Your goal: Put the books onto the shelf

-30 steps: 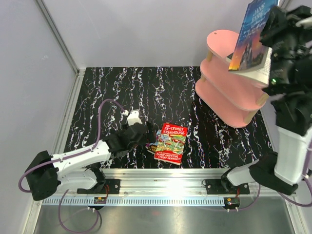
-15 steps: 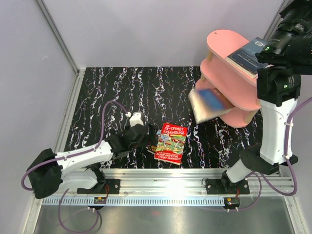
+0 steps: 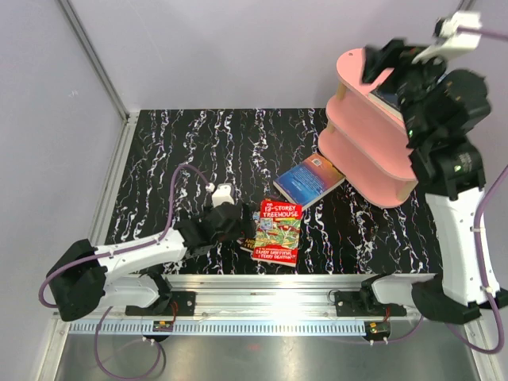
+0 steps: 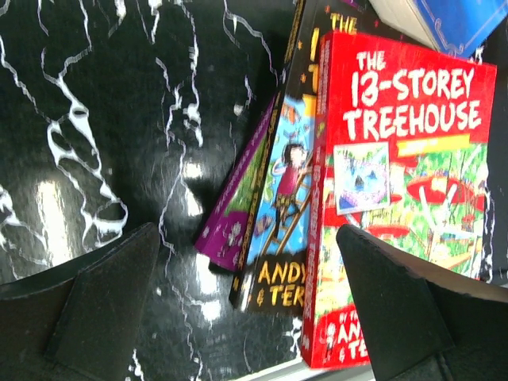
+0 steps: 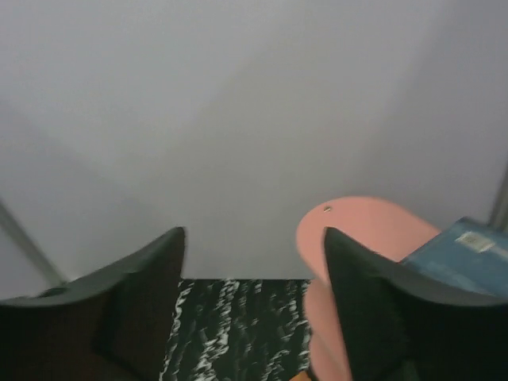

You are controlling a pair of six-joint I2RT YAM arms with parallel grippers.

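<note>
Left gripper point(image 4: 246, 238): spread wide, empty, over red 13-Storey Treehouse book point(image 4: 405, 159); risks dragging purple book point(image 4: 234, 214) and black book point(image 4: 282, 206) along underneath.

shelf point(image 3: 361, 159): pink; table point(image 3: 198, 143): black, white veins; Treehouse book point(image 3: 278, 230): red; loose book point(image 3: 309, 180): blue; bottom book point(image 4: 230, 214): apparently purple

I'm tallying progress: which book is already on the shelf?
The dark-blue book on top of the shelf; the other blue book, red book, black book and purple book lie on the table.
</note>
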